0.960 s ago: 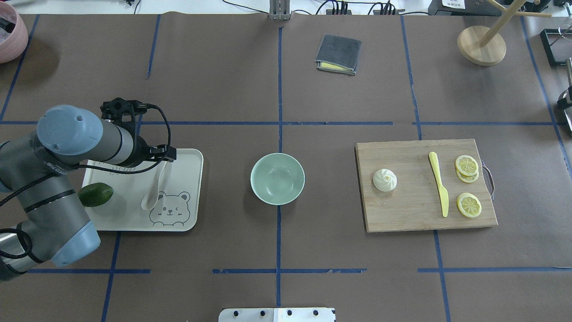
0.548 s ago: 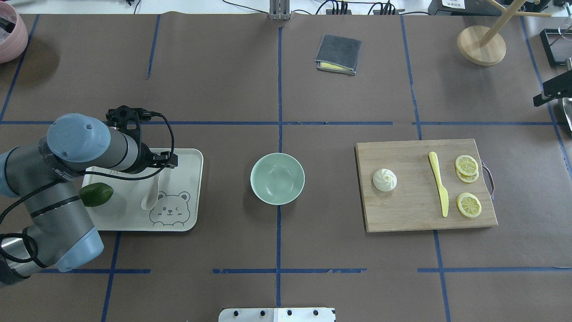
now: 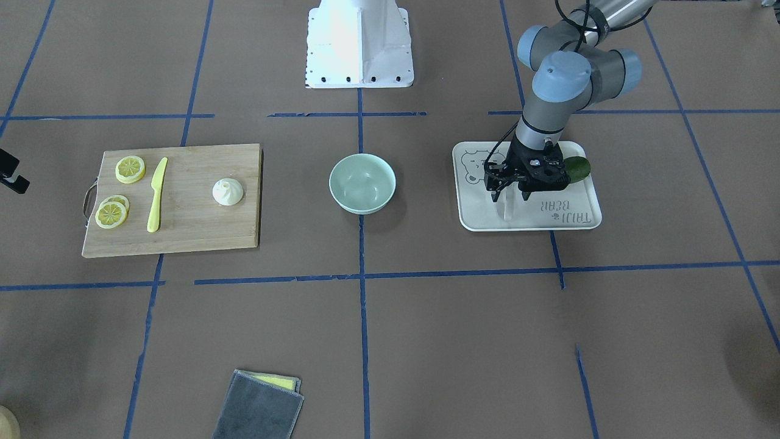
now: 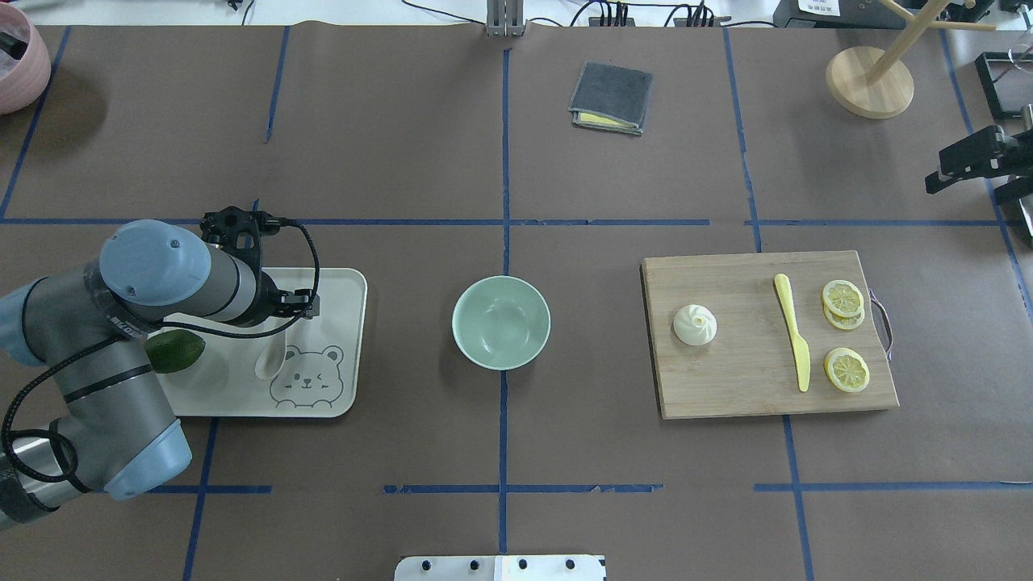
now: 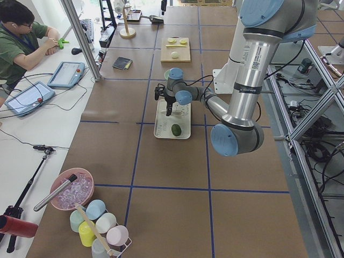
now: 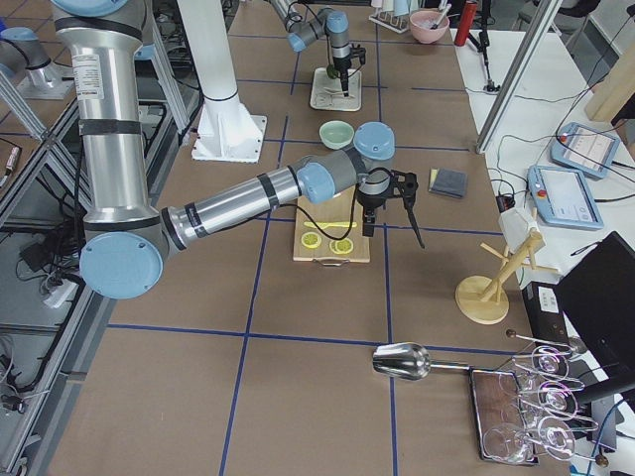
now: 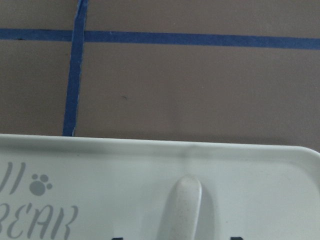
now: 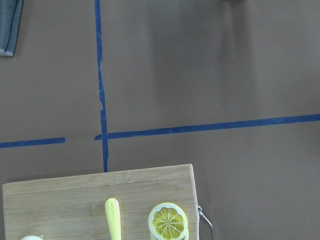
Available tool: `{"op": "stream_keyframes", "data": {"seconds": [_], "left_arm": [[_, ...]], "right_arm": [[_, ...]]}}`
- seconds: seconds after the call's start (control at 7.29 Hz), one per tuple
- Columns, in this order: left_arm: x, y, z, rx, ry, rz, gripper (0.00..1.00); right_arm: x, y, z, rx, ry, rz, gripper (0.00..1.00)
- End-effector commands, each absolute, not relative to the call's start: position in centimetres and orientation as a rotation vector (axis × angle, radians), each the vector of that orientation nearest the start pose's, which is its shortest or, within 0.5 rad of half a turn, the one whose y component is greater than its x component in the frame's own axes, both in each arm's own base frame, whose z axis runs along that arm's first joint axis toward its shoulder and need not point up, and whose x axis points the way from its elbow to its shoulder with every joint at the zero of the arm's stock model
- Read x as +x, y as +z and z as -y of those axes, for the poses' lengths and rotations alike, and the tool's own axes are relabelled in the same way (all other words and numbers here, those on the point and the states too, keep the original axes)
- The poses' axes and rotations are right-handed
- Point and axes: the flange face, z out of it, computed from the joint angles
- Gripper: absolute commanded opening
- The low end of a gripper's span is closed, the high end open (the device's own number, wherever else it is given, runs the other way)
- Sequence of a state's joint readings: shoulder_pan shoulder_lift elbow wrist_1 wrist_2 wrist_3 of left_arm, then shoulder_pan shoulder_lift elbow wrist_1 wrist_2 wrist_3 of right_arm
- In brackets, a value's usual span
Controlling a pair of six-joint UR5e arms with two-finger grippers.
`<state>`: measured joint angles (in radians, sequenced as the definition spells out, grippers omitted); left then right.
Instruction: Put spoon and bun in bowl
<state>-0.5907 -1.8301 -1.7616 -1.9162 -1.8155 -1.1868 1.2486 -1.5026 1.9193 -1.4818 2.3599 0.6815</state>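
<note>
The off-white spoon (image 4: 269, 361) lies on the cream bear tray (image 4: 343, 282), scoop toward the robot. My left gripper (image 3: 510, 196) is open and low over the tray, its fingers astride the spoon's handle (image 7: 182, 206); I cannot tell whether they touch it. The mint-green bowl (image 4: 501, 323) sits empty at the table's middle. The white bun (image 4: 695, 325) rests on the wooden cutting board (image 4: 726, 379). My right gripper (image 4: 934, 172) is open and empty, high at the right edge, beyond the board.
A yellow plastic knife (image 4: 793, 331) and lemon slices (image 4: 843, 298) lie on the board. A green fruit (image 4: 179, 351) sits on the tray by my left arm. A grey cloth (image 4: 611, 97), a wooden stand (image 4: 869, 81) and a pink bowl (image 4: 16, 56) stand at the far side.
My left arm has drawn back toward the robot and lowered over the spoon's handle. My right gripper has come into view at the right edge, moving inward.
</note>
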Motion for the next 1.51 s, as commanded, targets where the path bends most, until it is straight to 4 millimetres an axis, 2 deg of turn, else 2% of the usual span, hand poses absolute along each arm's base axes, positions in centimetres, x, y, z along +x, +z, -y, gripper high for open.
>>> {"op": "stream_keyframes", "data": {"seconds": [0.0,0.41,0.55,0.69,0.82,0.96,1.23,1.37], "left_arm": [[43.8,40.0,42.2,0.159,-0.093,-0.806,0.62],[43.9,40.4,42.1,0.155,-0.092,-0.801,0.56],[43.8,40.7,41.9,0.152,-0.091,-0.797,0.50],[43.7,40.7,41.9,0.153,-0.093,-0.797,0.36],[43.7,40.7,41.9,0.152,-0.093,-0.796,0.16],[43.7,40.6,41.9,0.153,-0.093,-0.798,0.00],[43.4,39.9,41.7,0.157,-0.091,-0.812,0.00],[41.8,39.6,40.9,0.165,-0.090,-0.822,0.00]], "right_arm": [[-10.5,44.0,50.2,0.049,0.131,0.902,1.00],[-10.8,44.0,50.3,0.055,0.128,0.890,1.00],[-11.0,43.9,50.3,0.057,0.126,0.890,1.00],[-11.0,43.8,50.4,0.061,0.127,0.887,1.00],[-11.1,43.8,50.4,0.061,0.125,0.888,1.00],[-11.1,43.8,50.4,0.061,0.125,0.888,1.00],[-11.2,43.8,50.4,0.061,0.123,0.888,1.00],[-11.5,43.8,50.4,0.058,0.118,0.888,1.00]]}}
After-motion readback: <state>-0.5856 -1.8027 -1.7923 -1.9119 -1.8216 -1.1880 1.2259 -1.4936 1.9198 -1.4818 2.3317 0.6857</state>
